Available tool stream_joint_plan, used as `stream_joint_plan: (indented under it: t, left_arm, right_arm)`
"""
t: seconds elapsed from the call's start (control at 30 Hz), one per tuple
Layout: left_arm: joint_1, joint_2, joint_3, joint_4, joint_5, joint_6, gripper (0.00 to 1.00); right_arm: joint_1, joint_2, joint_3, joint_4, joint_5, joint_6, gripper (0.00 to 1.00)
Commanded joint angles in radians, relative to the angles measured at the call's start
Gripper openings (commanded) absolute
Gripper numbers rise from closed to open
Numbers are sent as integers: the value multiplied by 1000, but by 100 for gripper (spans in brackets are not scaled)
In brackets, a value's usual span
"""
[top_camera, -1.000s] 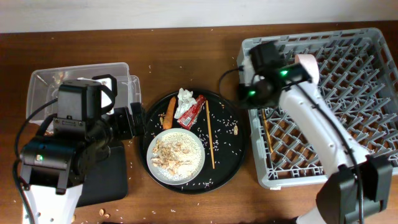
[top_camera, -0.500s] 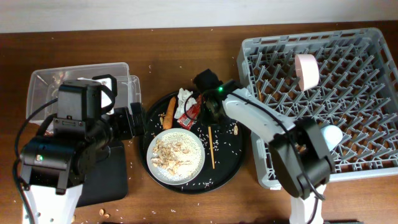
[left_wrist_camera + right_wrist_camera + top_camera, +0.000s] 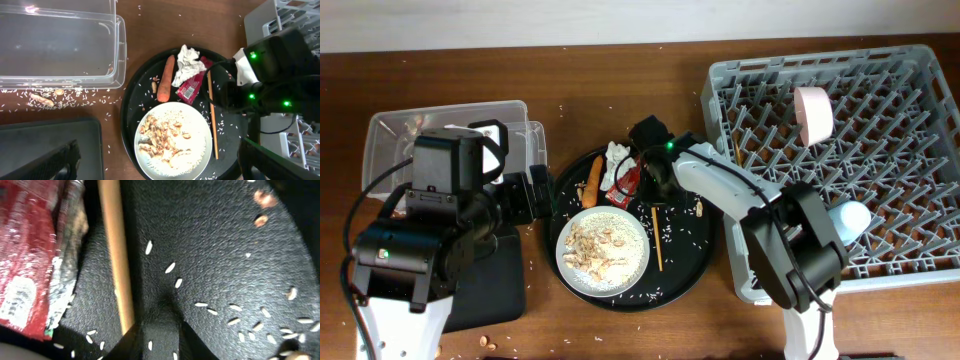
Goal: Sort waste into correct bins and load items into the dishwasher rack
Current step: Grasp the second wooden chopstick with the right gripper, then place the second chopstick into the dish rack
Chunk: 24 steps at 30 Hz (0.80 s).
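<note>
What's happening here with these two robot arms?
The right hand is down over the round black tray, by the wooden chopstick and red wrapper; whether it grips anything can't be told. The left hand hangs open near the clear tub. A pink-white bowl sits in the grey rack; the plate of scraps isn't loaded yet.

Brown wooden table (image 3: 620, 80), pretty messy tbh. Clear tub (image 3: 510, 112) sits far left, with a flat black tray (image 3: 495, 280) nearer. The big round black tray (image 3: 692, 240) is in the middle and the grey dishwasher rack (image 3: 910, 120) on the right. Loose rice grains (image 3: 75, 92) and a beige scrap (image 3: 42, 100) lie beside the tub.
</note>
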<state>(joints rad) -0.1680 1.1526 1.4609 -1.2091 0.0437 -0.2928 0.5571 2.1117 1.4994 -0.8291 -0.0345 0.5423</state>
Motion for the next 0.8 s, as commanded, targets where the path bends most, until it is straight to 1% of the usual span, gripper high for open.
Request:
stream_joint_plan:
  t: [0.0,0.13,0.2,0.3,0.4,0.57,0.77]
  left_arm:
    - [-1,-7,7,-1,-14,-10,99]
    - [-1,-7,7,-1,-14,-10,99]
    - [-1,-7,7,-1,-14,-10,99]
    - [-1,-7,7,-1,-14,-10,99]
    - [-1,-7,7,-1,-14,-10,99]
    - [-1,-7,7,-1,-14,-10,99]
    - [-1,-7,7,-1,-14,-10,99]
  right_arm:
    - [0,19,-18,-8,-18,-6,25]
    - [-2,-51,0,-20,-7,-13,26]
    - [8,-96,4,-18,-12,-13,28]
    - [28,-109,4,-4,-23,-13,32]
    - [60,-87,-7,28,-21,-13,34]
    - [70,-20,-11,44,27,-9,33]
    - [69,22,-13,41,32,-2,32]
